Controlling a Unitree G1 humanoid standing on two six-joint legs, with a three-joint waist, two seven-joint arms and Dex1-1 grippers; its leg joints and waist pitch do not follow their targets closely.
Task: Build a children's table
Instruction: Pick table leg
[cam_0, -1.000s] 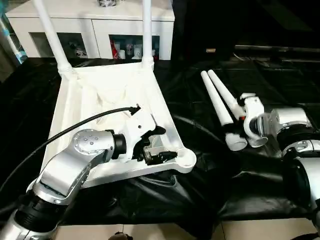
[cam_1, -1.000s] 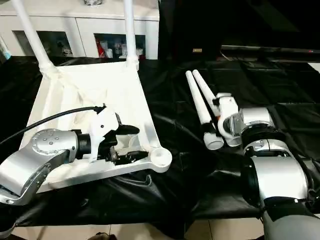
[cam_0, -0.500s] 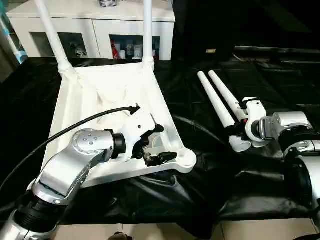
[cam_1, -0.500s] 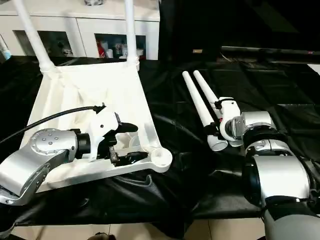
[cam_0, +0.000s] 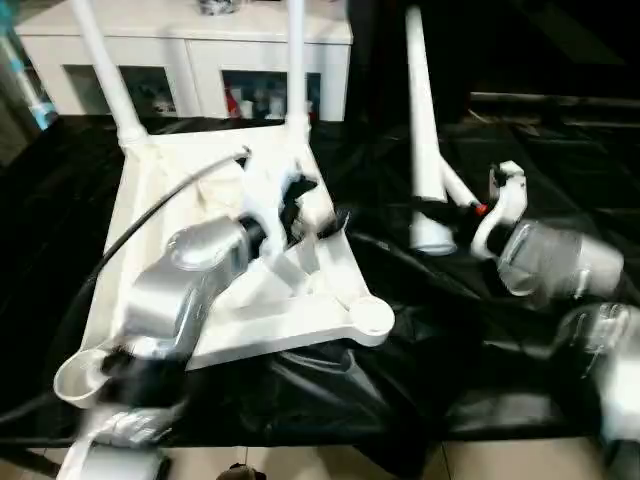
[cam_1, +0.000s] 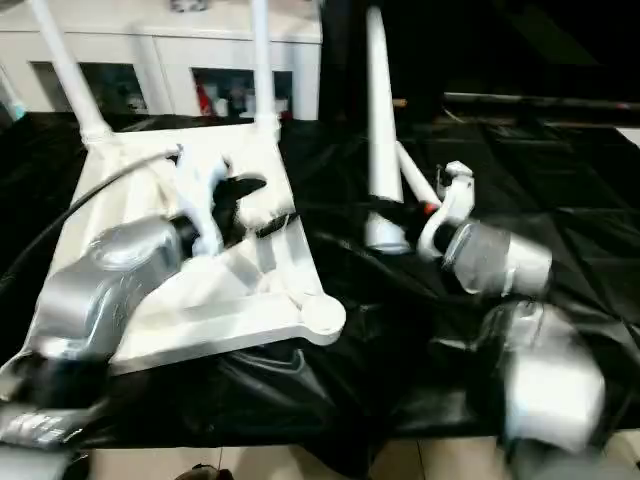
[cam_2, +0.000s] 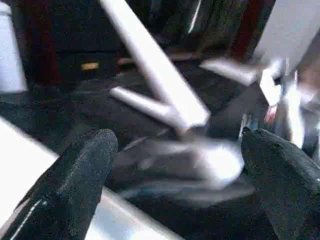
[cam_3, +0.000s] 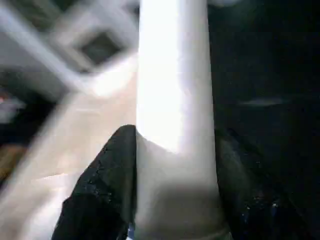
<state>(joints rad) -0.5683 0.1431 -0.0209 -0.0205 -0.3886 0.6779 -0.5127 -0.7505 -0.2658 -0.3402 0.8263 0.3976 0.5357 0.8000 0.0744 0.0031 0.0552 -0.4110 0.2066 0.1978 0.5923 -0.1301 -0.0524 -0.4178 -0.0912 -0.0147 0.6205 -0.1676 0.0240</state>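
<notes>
In the left eye view, the white plastic tabletop (cam_0: 300, 290) lies upside down at centre left on a surface draped in black sheet (cam_0: 440, 370), round sockets at its corners. Two smooth tubular legs (cam_0: 105, 70) stand in its far corners. The left hand (cam_0: 305, 205) hovers over it. A third leg (cam_0: 425, 140) rises upright at upper centre, a fourth (cam_0: 458, 190) lying behind.

Left wrist view: textured black fingers (cam_2: 75, 175) spread apart.

Right wrist view: right hand (cam_3: 175, 200) clamps the upright leg.
</notes>
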